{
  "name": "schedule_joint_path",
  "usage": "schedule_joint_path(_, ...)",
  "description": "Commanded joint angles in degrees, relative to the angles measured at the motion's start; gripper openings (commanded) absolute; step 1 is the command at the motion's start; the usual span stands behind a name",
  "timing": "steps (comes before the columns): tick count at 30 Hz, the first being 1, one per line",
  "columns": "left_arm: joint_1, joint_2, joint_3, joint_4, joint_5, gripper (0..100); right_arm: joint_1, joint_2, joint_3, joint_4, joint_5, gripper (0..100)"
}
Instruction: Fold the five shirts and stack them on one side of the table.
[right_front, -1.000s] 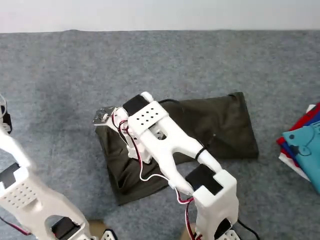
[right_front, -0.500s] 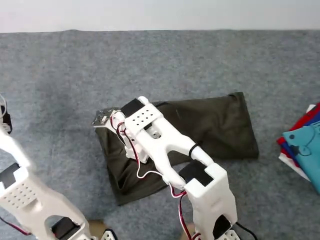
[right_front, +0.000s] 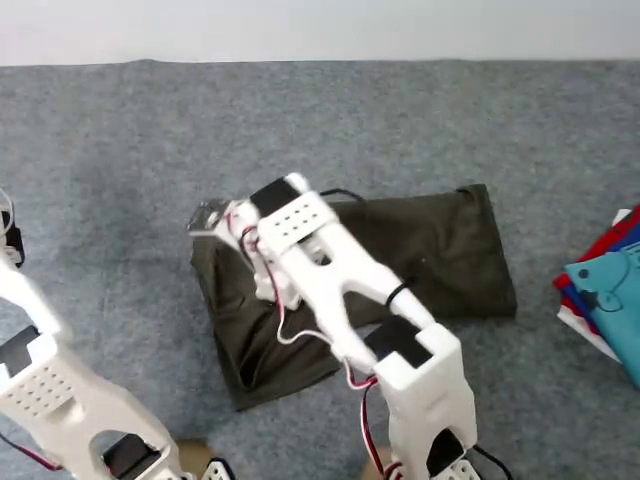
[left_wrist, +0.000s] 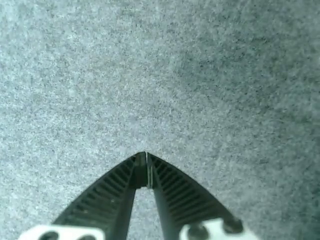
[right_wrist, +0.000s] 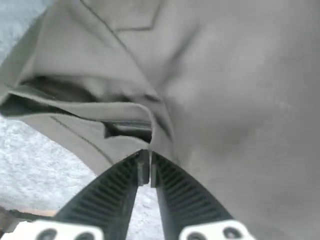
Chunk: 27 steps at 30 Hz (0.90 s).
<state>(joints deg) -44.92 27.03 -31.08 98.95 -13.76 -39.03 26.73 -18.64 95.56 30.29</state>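
A dark olive shirt lies partly folded in the middle of the grey carpeted table. My right gripper is at the middle of the shirt's near side, and its white arm stretches across the cloth from the near edge. In the right wrist view the right gripper is shut, with a folded edge of the olive shirt running into its tips. My left gripper is shut with nothing in it, over bare carpet. The left arm stands at the near left.
A stack of folded shirts in red, blue, white and teal sits at the right edge of the table. Open carpet lies along the far side and on the left.
The right gripper has closed. The left arm has not moved.
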Motion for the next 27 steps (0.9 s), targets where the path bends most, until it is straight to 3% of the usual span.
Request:
schedule_joint_path(1,0.1,-0.5,-0.2,0.9,-0.6,1,5.1,-1.2,-5.4,0.8,1.7,1.1)
schedule_joint_path(9,0.2,-0.5,-0.2,0.9,-0.4,1,8.2,-1.5,-6.5,1.6,3.4,1.1)
schedule_joint_path(12,0.2,-0.5,-0.2,0.9,-0.4,1,4.7,-1.5,-6.5,4.6,3.3,2.1)
schedule_joint_path(19,0.2,-0.5,-0.2,0.9,-0.4,1,0.2,-1.3,-5.6,7.3,-1.5,18.2)
schedule_joint_path(27,0.2,-0.5,-0.2,1.0,-0.3,1,-2.3,1.0,-5.5,7.2,-1.5,19.5)
